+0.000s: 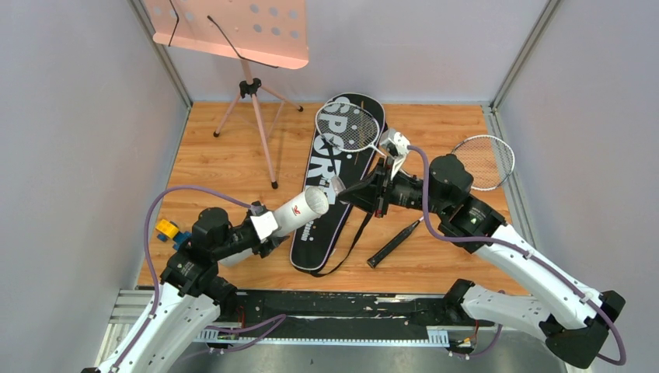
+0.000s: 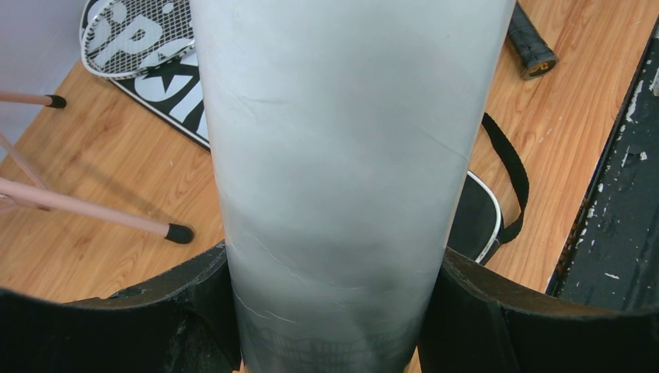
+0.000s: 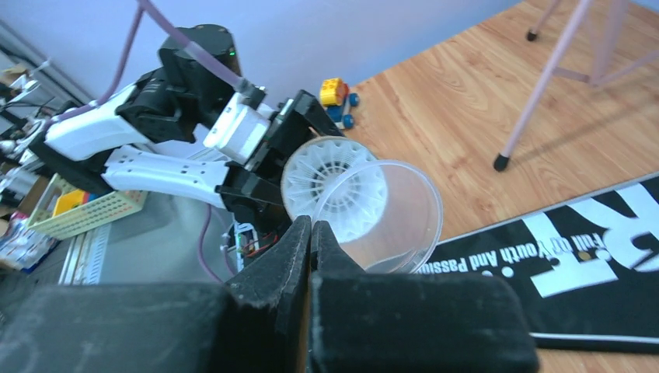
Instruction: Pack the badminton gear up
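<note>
My left gripper (image 1: 268, 225) (image 2: 334, 268) is shut on the long white tube (image 1: 299, 211) (image 2: 342, 155), held off the floor with its open mouth toward the right arm. A white feather shuttlecock (image 3: 334, 183) sits inside the tube (image 3: 404, 225). My right gripper (image 1: 342, 189) (image 3: 311, 224) is shut on the tube's clear plastic lid, its tips at the tube's rim. The black SPORT bag (image 1: 330, 229) (image 2: 167, 85) (image 3: 591, 264) lies flat below. One racket (image 1: 348, 124) (image 2: 136, 35) rests on the bag's top. The other racket (image 1: 486, 159) lies at the right, its black handle (image 1: 395, 242) (image 2: 532, 43) beside the bag.
The pink music stand (image 1: 241, 31) stands at the back left, its tripod legs (image 2: 93, 214) reaching toward the bag. A yellow and blue toy (image 1: 167, 231) (image 3: 336, 97) sits by the left arm. The bag's strap (image 1: 350, 245) loops over the floor. Grey walls close three sides.
</note>
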### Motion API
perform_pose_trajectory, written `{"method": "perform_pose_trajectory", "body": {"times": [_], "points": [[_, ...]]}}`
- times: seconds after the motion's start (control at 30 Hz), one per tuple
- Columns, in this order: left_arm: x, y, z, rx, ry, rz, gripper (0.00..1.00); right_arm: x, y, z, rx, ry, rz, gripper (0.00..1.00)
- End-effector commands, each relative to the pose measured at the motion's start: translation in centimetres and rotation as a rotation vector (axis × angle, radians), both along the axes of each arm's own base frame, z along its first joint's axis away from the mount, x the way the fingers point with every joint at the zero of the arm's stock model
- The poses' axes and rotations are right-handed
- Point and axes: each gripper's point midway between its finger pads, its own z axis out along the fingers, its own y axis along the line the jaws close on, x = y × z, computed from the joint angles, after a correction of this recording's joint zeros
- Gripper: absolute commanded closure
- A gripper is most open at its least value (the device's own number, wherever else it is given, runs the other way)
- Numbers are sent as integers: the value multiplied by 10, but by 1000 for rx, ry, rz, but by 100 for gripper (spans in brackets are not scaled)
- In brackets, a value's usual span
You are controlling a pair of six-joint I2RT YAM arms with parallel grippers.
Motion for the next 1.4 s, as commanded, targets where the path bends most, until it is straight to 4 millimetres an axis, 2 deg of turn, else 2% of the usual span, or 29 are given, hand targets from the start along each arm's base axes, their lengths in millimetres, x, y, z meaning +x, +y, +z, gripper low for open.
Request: {"method": "perform_pose_trajectory", "body": {"times": [0.0,0.57,1.07,1.2,1.37], "points": [[4,-7,23,-41,-80,-29,39,-20,14,29,59,-80,142,100],[4,-7,22,-37,-77,-25,38,-28,46,16,44,-56,250,100],[4,-7,22,-39,-79,-27,39,-31,54,9,34,-38,293,100],[4,-6,23,-38,-82,-27,39,-30,57,14,51,-55,295,100],[4,-7,23,-38,-82,-31,39,-25,59,7,41,-48,277,100]]}}
